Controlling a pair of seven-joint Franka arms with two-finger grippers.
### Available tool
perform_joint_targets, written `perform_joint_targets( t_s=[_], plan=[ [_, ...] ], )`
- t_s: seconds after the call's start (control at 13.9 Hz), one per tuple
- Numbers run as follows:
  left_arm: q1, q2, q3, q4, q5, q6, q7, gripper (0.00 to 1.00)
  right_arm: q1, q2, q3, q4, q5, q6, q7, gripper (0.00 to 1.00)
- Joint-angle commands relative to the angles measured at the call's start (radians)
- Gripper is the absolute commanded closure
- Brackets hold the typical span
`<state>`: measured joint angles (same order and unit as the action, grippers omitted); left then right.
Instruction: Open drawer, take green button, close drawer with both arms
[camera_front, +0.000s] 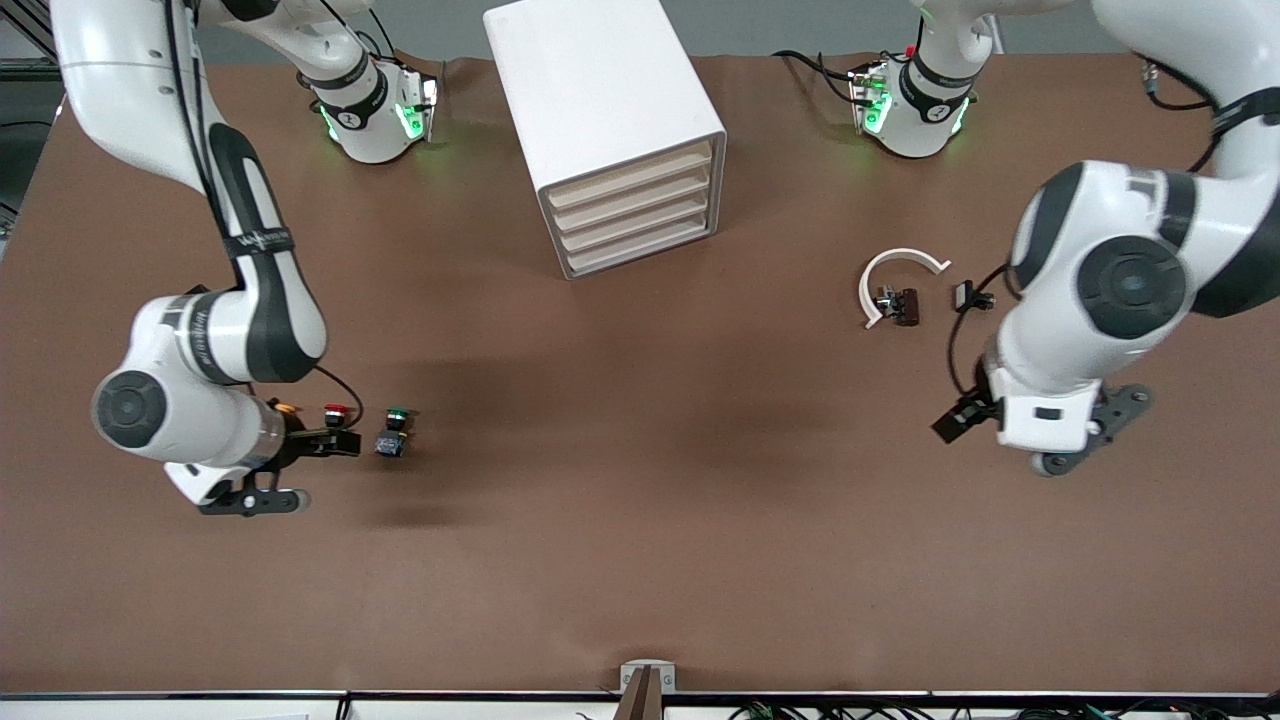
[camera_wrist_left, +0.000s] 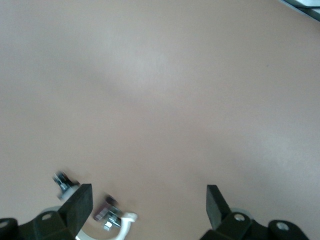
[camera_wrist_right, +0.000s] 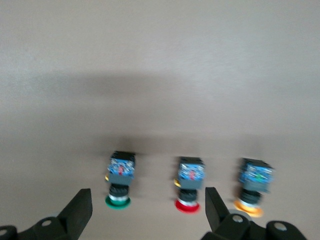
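The cabinet (camera_front: 610, 130) stands at the middle of the table (camera_front: 640, 560) toward the robots' bases, all four cream fronts flush, its face turned toward about 5 o'clock in the front view. The drawer (camera_front: 634, 181) cannot be told from its three twins. The green button (camera_front: 393, 431) lies on its side on the table at the right arm's end, well apart from the cabinet at about its 7 o'clock; its long axis runs roughly 12 to 6 in the front view, green cap toward the bases, blue base toward the camera. The red button (camera_front: 335, 411) lies just beside it; the right gripper (camera_front: 335, 443) covers most of it, and of the yellow button (camera_front: 287, 407) only an orange sliver shows. The right wrist view shows all three in a row: green (camera_wrist_right: 120, 178), red (camera_wrist_right: 189, 184), yellow (camera_wrist_right: 254, 184), caps toward the spread fingers (camera_wrist_right: 80, 210), which hold nothing. The left gripper (camera_front: 1090, 435) hovers over bare table at the left arm's end, fingers (camera_wrist_left: 80, 202) apart and empty. A white curved clip (camera_front: 893, 277) with small dark hardware (camera_front: 900, 304) lies between it and the left base; what the hardware is cannot be made out.
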<state>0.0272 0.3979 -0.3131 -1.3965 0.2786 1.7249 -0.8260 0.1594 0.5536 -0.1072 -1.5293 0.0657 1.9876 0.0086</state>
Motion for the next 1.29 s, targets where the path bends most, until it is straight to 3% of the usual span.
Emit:
perform_joint_targets(
  t_s=[0.0,0.5,0.79,0.93,1.22],
  plan=[
    [0.066,-0.054,-0.009,0.022,0.002,-0.021,0.229,0.00,-0.030,-0.037,0.014,0.053,-0.035,-0.117,-0.010,0.00],
    [0.203,-0.186,-0.012,0.016,-0.045,-0.152,0.554,0.00,-0.086,-0.135,0.011,0.195,-0.089,-0.444,-0.015,0.00],
    [0.312,-0.257,-0.014,-0.005,-0.203,-0.199,0.703,0.00,-0.106,-0.184,0.011,0.228,-0.115,-0.481,-0.007,0.00],
    [0.319,-0.296,-0.014,-0.039,-0.216,-0.200,0.737,0.00,-0.122,-0.184,0.014,0.281,-0.110,-0.484,-0.006,0.00],
    [0.294,-0.367,-0.003,-0.110,-0.217,-0.199,0.740,0.00,-0.127,-0.237,0.018,0.281,-0.098,-0.535,0.042,0.00]
  ],
)
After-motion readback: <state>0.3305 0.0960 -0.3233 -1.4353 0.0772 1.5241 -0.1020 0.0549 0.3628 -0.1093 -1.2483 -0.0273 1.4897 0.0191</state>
